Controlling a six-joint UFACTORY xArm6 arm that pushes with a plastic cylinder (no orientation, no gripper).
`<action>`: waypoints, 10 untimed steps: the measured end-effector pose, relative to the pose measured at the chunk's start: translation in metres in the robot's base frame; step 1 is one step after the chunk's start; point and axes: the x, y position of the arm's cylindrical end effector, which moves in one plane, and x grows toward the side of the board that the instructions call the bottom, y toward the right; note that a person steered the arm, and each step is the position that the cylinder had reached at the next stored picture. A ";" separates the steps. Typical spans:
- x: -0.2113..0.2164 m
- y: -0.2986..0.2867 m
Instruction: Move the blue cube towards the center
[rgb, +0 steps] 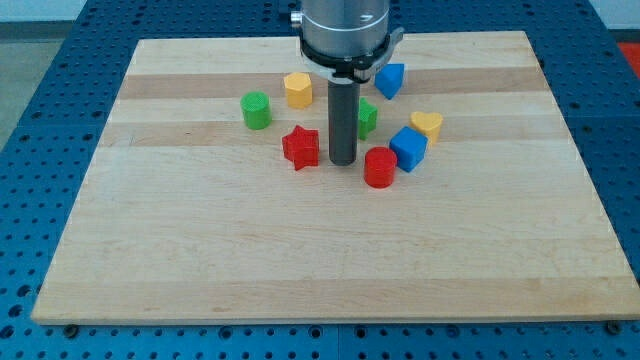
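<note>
My tip (343, 161) rests on the wooden board (200, 250) near its middle, and every place below is given relative to the tip. There is no gripper on this arm, only the straight dark rod, so nothing is open, shut or clamped on anything.

There are two blue blocks. The blue cube (408, 149) lies to the view's right of the tip, slightly above it, touching the red cylinder (380, 167) on its lower left and just beside the yellow heart (427, 124) on its upper right. The other blue block (389, 79) sits well toward the view's top and right, near the arm's housing; its shape is hard to make out. The red star (301, 147) stands just to the view's left. A green block (367, 117) peeps out behind the rod on its right, the green cylinder (256, 110) lies up and to the left, and the yellow hexagon (298, 89) lies above

As I judge it, the tip touches neither blue block, so the push is not under way. The blue cube is already close to the middle, with only a short shove leftward left, though the red cylinder stands in the way
</note>
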 end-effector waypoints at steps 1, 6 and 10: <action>-0.001 0.003; -0.012 0.059; -0.030 0.081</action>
